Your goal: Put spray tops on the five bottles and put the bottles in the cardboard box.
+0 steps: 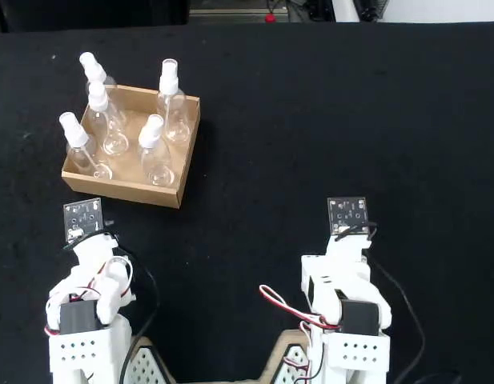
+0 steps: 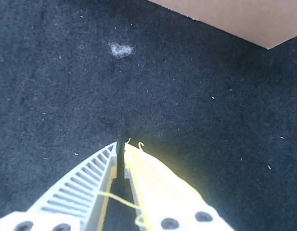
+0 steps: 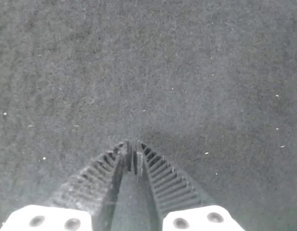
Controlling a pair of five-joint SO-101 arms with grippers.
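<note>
High view: cardboard box (image 1: pixel 187 152) sits at the far left of the black table cloth (image 1: pixel 327 120). Clear bottles (image 1: pixel 158 164) stand upright in it, each with a white spray top (image 1: pixel 151 130) on. Four are clearly inside. The far-left bottle (image 1: pixel 94 72) is at the box's far wall, and I can't tell if it is inside or just behind it. Left arm (image 1: pixel 90 296) and right arm (image 1: pixel 347 296) are folded at the near edge, the left hand just in front of the box and only the right arm well apart from it. Left wrist view: left gripper (image 2: pixel 123 144) has its jaws together with nothing between them, over bare cloth. A corner of the cardboard box (image 2: pixel 244 19) is nearby and a lint tuft (image 2: pixel 121 49) lies on the cloth. Right wrist view: right gripper (image 3: pixel 131 144) has its jaws together and holds nothing, over black cloth (image 3: pixel 187 72).
</note>
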